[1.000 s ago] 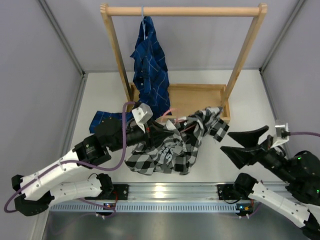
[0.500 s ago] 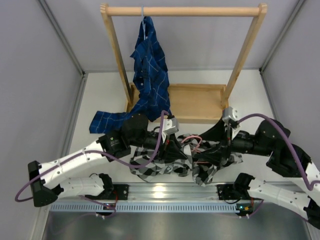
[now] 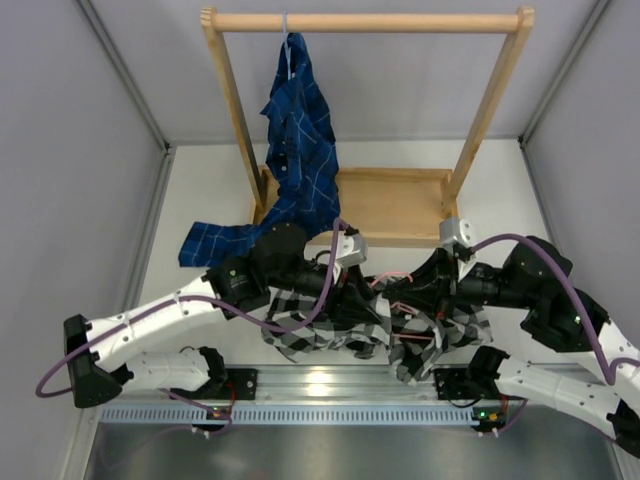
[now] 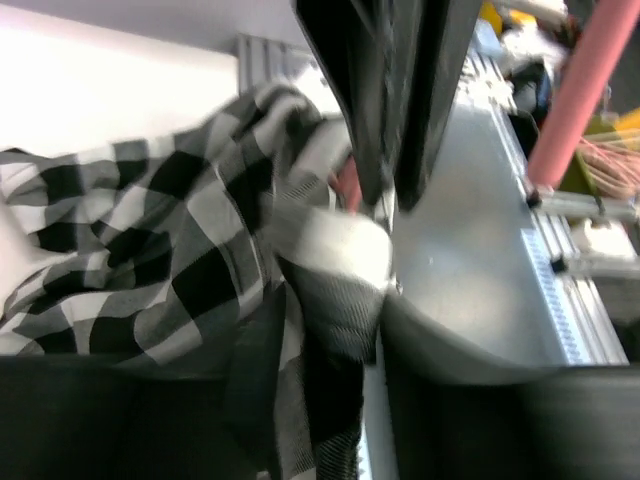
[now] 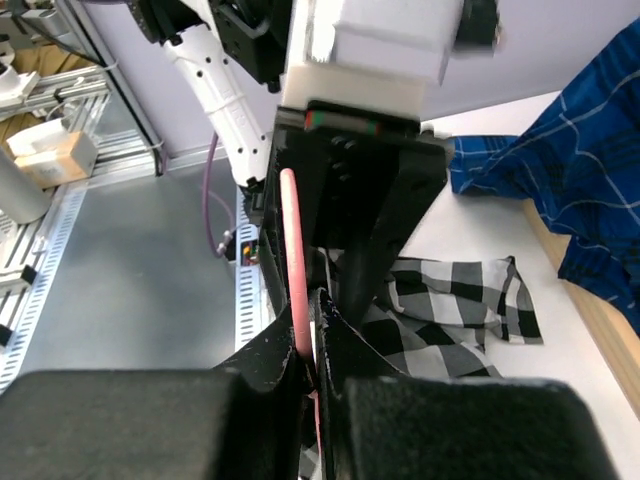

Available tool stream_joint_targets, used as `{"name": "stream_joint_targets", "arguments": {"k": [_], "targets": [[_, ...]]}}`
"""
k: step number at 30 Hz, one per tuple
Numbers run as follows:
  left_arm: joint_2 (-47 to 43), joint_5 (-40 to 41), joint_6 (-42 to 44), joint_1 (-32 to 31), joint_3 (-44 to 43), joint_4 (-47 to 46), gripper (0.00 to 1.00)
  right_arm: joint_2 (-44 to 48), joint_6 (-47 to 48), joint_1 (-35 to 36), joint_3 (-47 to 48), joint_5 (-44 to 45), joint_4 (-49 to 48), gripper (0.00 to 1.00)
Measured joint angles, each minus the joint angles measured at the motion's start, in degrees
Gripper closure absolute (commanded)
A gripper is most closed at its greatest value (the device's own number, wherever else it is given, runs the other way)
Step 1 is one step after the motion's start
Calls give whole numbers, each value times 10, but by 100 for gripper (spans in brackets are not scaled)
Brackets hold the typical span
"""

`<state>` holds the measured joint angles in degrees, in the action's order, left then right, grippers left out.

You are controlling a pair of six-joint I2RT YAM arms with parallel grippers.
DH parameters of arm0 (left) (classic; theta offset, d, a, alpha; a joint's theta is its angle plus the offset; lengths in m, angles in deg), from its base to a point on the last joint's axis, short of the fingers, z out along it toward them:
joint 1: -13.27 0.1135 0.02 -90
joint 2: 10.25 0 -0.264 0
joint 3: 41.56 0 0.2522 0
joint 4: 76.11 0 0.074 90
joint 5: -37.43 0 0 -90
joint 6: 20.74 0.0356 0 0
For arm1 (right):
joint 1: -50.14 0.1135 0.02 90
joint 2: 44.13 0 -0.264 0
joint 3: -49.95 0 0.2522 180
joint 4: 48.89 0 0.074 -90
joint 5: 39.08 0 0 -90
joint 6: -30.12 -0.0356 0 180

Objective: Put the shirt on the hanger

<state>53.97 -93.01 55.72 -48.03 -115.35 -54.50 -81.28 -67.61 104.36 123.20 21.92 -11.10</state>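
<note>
The black-and-white checked shirt [image 3: 318, 338] hangs crumpled above the table between the arms, and shows again in the left wrist view [image 4: 150, 250] and the right wrist view [image 5: 450, 310]. The pink hanger [image 3: 393, 281] sits in its folds. My right gripper [image 3: 408, 300] [image 5: 318, 365] is shut on the hanger's wire [image 5: 295, 270]. My left gripper [image 3: 362, 300] [image 4: 330, 340] faces it closely. Its jaws stand apart, with a loose fold of the shirt between them and a sliver of gap beside it. That view is blurred.
A wooden rack [image 3: 365, 20] stands at the back with a dark blue grid shirt [image 3: 300, 130] hanging from it and trailing onto the table. Its wooden base tray [image 3: 400, 205] lies just behind the grippers. An aluminium rail [image 3: 330, 385] runs along the near edge.
The right arm swung in from the right and its open jaws closed on the hanger wire. The left gripper moved right with the shirt, then opened its jaws.
</note>
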Motion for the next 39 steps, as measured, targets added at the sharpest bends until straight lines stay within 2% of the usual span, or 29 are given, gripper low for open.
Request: {"name": "stream_joint_targets", "arguments": {"k": [2, 6, 9, 13, 18, 21, 26, 29, 35, 39], "targets": [[0, 32, 11, -1, -19, 4, 2, 3, -2, 0, 0, 11, 0, 100], [-24, 156, 23, -1, -74, 27, 2, 10, -4, 0, 1, 51, 1, 100], [-97, 290, 37, -1, -68, 29, 2, 13, -5, 0, 8, 107, 7, 100], [-252, 459, 43, 0, 18, 2, 2, 19, -14, 0, 29, 179, 18, 100], [-390, 568, 25, 0, 147, -33, 2, 22, -14, 0, 82, 221, 36, 100], [-414, 566, 10, 0, 220, -42, 2, 19, -13, 0, 126, 233, 49, 100], [-461, 491, -2, 0, 344, -88, 2, 4, -8, 0, 184, 234, 73, 100], [-492, 459, -3, 0, 387, -126, 2, -3, -8, 0, 190, 231, 80, 100], [-494, 429, -4, 0, 402, -186, 3, -20, -6, 0, 190, 238, 92, 100], [-488, 429, -5, 0, 397, -179, 2, -23, 4, 0, 190, 270, 100, 100]]}}
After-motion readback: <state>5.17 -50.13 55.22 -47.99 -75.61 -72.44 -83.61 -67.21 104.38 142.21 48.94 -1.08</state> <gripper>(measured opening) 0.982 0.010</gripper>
